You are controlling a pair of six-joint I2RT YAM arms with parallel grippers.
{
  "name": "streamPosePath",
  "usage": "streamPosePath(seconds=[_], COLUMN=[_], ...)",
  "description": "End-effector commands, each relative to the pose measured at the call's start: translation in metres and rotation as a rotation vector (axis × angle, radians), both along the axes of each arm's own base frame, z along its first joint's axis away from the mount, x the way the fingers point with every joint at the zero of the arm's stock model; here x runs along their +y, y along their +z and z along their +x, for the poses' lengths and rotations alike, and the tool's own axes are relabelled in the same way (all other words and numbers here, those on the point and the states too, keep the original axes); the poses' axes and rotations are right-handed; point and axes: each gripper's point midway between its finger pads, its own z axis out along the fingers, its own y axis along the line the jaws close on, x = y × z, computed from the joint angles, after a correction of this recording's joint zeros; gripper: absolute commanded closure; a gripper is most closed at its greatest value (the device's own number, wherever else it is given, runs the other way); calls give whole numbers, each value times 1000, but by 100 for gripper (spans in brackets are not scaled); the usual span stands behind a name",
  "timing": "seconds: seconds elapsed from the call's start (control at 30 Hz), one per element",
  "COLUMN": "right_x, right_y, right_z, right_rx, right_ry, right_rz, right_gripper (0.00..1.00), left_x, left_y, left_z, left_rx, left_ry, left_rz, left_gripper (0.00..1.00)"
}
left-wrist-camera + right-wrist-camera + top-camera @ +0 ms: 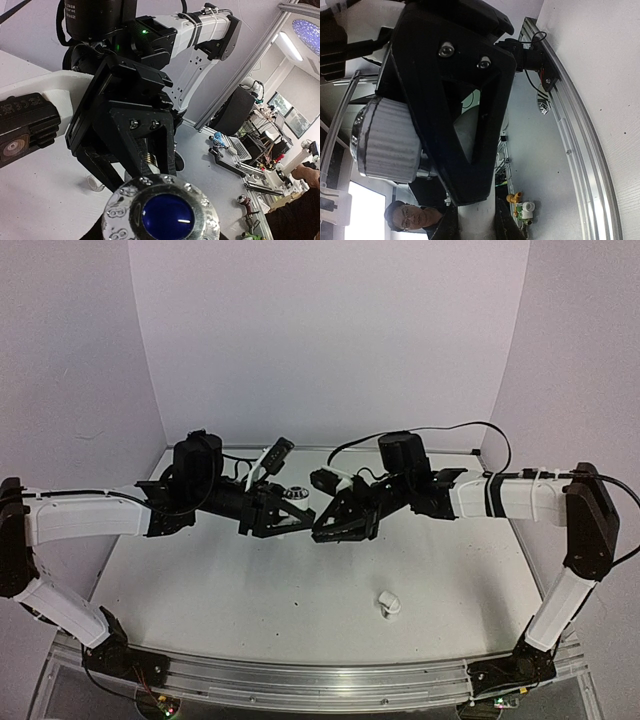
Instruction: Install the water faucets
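Observation:
Both arms meet above the middle of the table. My right gripper (322,528) is shut on a white faucet body (476,212), which shows between its dark fingers (507,225). That faucet carries a silvery ribbed knob (385,142) with a blue cap (167,216) on a brass thread (149,161). My left gripper (300,516) is closing round this knob (297,494); one black finger (465,115) lies against its ribbed side. In the left wrist view the knob hides my own fingertips. A second small white faucet part (388,605) lies on the table, near the right, apart from both grippers.
An aluminium rail (320,680) runs along the near table edge, with both arm bases bolted to it. White walls close the back and sides. A black cable (450,430) loops above the right arm.

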Motion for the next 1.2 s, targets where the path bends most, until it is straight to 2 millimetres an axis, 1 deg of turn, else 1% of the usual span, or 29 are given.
streamPosePath(seconds=[0.0,0.07,0.1,0.17,0.2,0.27,0.33,0.37,0.4,0.43,0.47,0.5,0.53,0.57,0.6,0.63,0.67,0.7,0.73,0.8,0.83,0.87,0.9,0.93,1.0,1.07,1.13,1.17], right_x=[2,2,2,1,1,1,0,0,-1,-2,-3,-5,-14,-18,-35,-46,-63,-77,-93,-109,-114,-121,-124,-130,-135,-140,-155,-158], right_y=[28,28,29,29,31,31,27,25,21,11,5,-3,-27,-41,-68,-82,-99,-112,-126,-137,-140,-146,-147,-148,-146,-139,-135,-131], right_z=[8,8,8,8,8,8,9,10,11,14,16,19,24,37,47,50,62,66,67,68,67,61,59,52,47,44,47,47], right_rx=[-88,-87,-88,-88,-93,-102,-119,-127,-137,-169,-191,-215,-258,-373,-482,-517,-618,-673,-716,-803,-840,-896,-919,-949,-941,-940,-966,-972], right_ry=[-45,-49,-49,-52,-55,-63,-73,-82,-96,-119,-133,-149,-192,-248,-292,-310,-344,-350,-341,-319,-308,-272,-264,-245,-257,-283,-337,-355], right_rz=[81,82,84,86,89,92,93,91,85,70,56,32,-81,-152,-313,-404,-525,-625,-733,-865,-915,-988,-1019,-1078,-1089,-1082,-1124,-1125], right_gripper=[100,100,100,100,100,100,84,78,70,53,47,37,22,12,4,3,2,2,2,2,2,2,2,2,2,2,2,2], left_x=[1,2,2,3,3,5,10,11,14,20,23,26,33,39,49,58,66,75,83,96,98,99,98,98,98,97,92,89], left_y=[10,10,10,10,12,13,14,14,14,13,12,10,4,-2,-13,-20,-32,-47,-54,-81,-86,-93,-95,-100,-102,-103,-104,-104], left_z=[-12,-12,-12,-12,-11,-10,-7,-6,-3,5,10,14,35,45,63,77,87,96,106,114,115,116,116,115,117,117,115,114], left_rx=[-42,-46,-47,-52,-59,-71,-87,-93,-101,-106,-106,-101,-79,-61,-30,-15,23,51,78,115,124,136,141,152,151,151,154,156], left_ry=[-32,-27,-25,-21,-7,10,55,75,110,187,224,260,400,471,602,698,771,836,915,990,1002,1006,1002,1000,1006,1004,976,962], left_rz=[-39,-39,-40,-42,-45,-48,-51,-51,-50,-39,-31,-20,19,54,117,160,232,313,381,536,569,618,624,631,635,637,632,626], left_gripper=[62,56,56,65,77,93,99,99,100,100,100,100,100,100,100,100,100,100,100,100,100,100,100,100,100,100,100,100])
